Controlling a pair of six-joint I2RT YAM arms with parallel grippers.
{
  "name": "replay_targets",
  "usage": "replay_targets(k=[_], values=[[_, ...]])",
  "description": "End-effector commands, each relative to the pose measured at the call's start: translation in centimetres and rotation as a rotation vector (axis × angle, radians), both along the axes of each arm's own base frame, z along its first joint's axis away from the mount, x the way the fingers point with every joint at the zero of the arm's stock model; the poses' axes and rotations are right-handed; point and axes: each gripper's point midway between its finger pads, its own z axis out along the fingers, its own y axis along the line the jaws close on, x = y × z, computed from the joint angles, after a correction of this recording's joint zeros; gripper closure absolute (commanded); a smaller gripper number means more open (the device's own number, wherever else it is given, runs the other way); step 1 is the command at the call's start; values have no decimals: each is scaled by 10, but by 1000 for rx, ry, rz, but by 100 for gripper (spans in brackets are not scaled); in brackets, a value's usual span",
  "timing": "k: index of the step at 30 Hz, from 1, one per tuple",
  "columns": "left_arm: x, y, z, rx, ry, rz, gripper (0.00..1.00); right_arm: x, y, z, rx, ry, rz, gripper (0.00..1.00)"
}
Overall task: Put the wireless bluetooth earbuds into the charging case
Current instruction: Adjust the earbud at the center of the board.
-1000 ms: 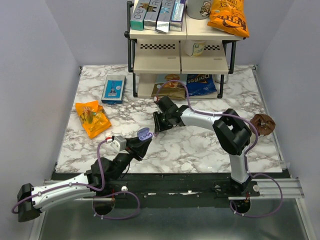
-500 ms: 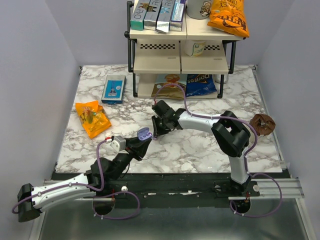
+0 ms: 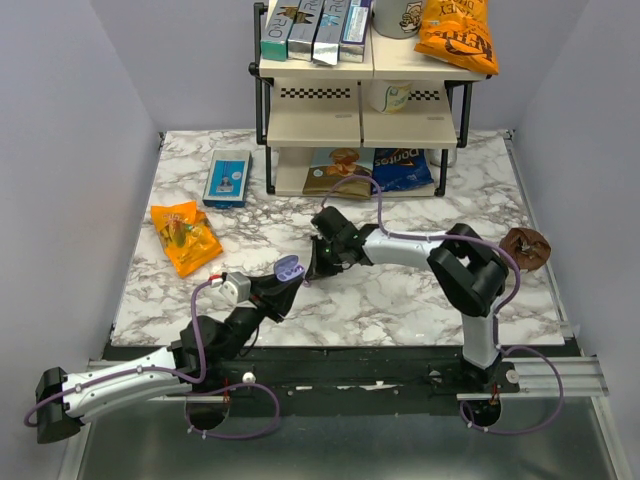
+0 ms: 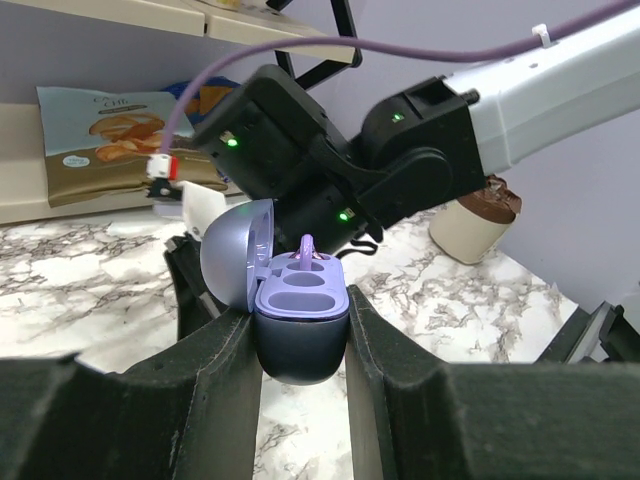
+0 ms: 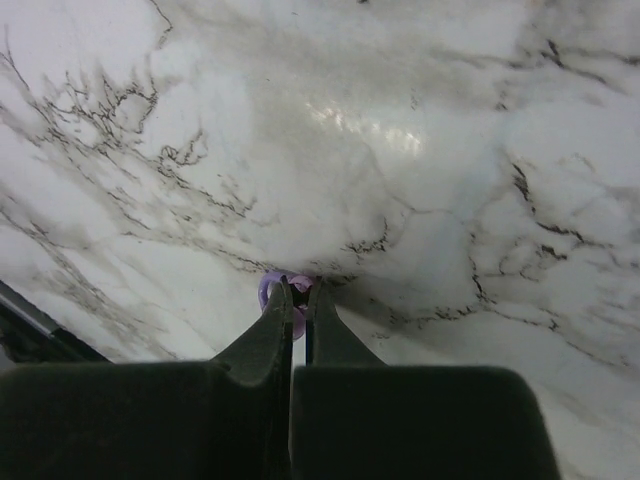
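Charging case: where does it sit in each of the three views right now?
Top external: charging case, lid open, left of centre, in the left gripper.
Left wrist: lower centre, clamped between the fingers.
Right wrist: not in it; only an earbud at the right gripper tips.
Shared landmark: the marble table.

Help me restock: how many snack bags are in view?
4: orange bag atop the rack; gold bag and blue Doritos bag at its bottom; second orange bag on the table, left. The rack may hide more.
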Motion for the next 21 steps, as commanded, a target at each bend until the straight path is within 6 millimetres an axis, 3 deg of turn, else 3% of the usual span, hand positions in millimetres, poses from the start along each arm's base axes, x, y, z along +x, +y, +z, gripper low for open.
replay_targets(k=[1,2,3,5,7,9,10,13,14,18,21], values=[[-2,0,0,1,1,-6,100,-22,-38,-28,-27,156,-165,99],[-2,1,0,2,0,-4,100,-15,-36,-15,27,144,-217,99],[-2,1,1,2,-1,-2,100,-17,-53,-24,18,166,-266,99],[-2,0,0,4,0,-5,100,-11,-61,-18,67,164,-352,99],[-1,-1,-1,7,2,-2,100,-8,-85,-17,72,145,-447,99],[-1,-1,0,5,0,-3,100,-2,-96,-6,118,139,-555,99],[-1,-2,-1,10,2,-2,100,-10,-112,-18,91,157,-611,99],[-1,-3,-2,12,3,-2,100,-5,-130,-11,165,146,-796,99],[-1,-3,-2,15,3,-2,100,-12,-140,-19,157,168,-849,99],[0,-5,-3,20,4,-5,100,-1,-145,-13,188,147,-852,98],[0,-6,-3,21,5,-6,100,4,-140,-3,191,99,-781,82]])
